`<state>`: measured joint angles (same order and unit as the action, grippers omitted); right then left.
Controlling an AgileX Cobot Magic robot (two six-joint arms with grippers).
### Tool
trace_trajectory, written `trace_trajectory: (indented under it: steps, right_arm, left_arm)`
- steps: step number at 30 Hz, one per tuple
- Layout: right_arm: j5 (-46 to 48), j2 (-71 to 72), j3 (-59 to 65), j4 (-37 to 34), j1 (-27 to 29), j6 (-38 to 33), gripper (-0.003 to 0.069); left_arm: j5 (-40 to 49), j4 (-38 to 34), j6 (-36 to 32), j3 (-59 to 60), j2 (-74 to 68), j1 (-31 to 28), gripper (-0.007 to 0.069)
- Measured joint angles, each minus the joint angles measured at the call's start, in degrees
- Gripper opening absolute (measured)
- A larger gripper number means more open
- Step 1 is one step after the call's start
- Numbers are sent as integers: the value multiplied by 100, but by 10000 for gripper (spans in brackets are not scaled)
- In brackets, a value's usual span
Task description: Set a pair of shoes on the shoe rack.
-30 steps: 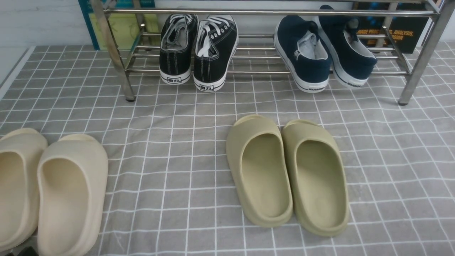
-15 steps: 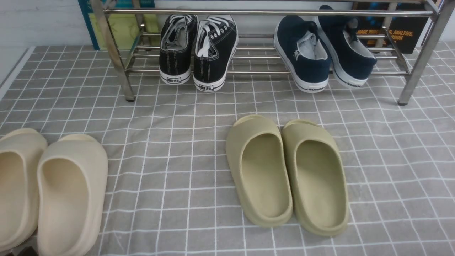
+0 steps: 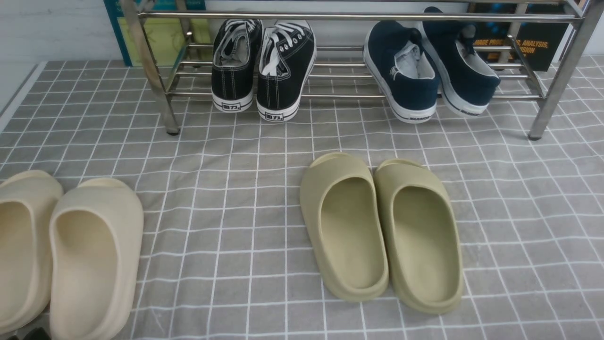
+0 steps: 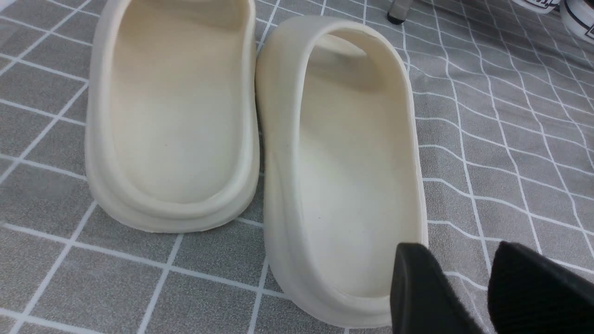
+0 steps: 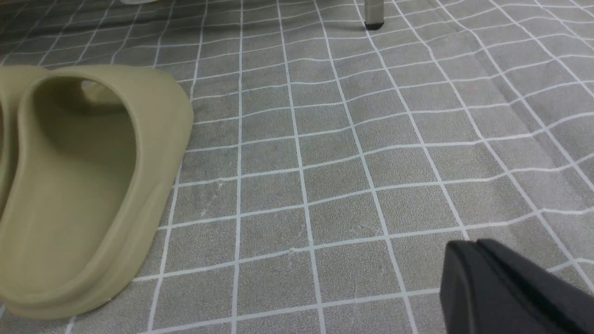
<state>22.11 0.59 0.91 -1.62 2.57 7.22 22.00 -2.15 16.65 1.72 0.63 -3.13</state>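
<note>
Two navy-blue slip-on shoes (image 3: 406, 80) (image 3: 465, 71) rest side by side on the lower bars of the chrome shoe rack (image 3: 358, 16), at its right end, heels toward me and tilted. My left gripper (image 4: 457, 253) is open and empty, low over the cloth at the heel of a cream slide (image 4: 352, 153). My right gripper (image 5: 468, 246) is shut and empty, over bare checked cloth to the right of an olive slide (image 5: 88, 176). Both grippers are far from the navy shoes.
A pair of black lace-up sneakers (image 3: 262, 66) sits on the rack's left part. Olive slides (image 3: 382, 231) lie mid-floor and cream slides (image 3: 71, 255) at the front left, on grey checked cloth. Rack legs (image 3: 170, 118) (image 3: 542, 123) stand on the cloth.
</note>
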Motion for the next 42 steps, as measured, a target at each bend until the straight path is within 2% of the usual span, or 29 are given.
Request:
trace_trajectory:
  steps: [42]
  right_arm:
    - [0,0,0,0,0,-4,26]
  left_arm:
    - [0,0,0,0,0,0,239]
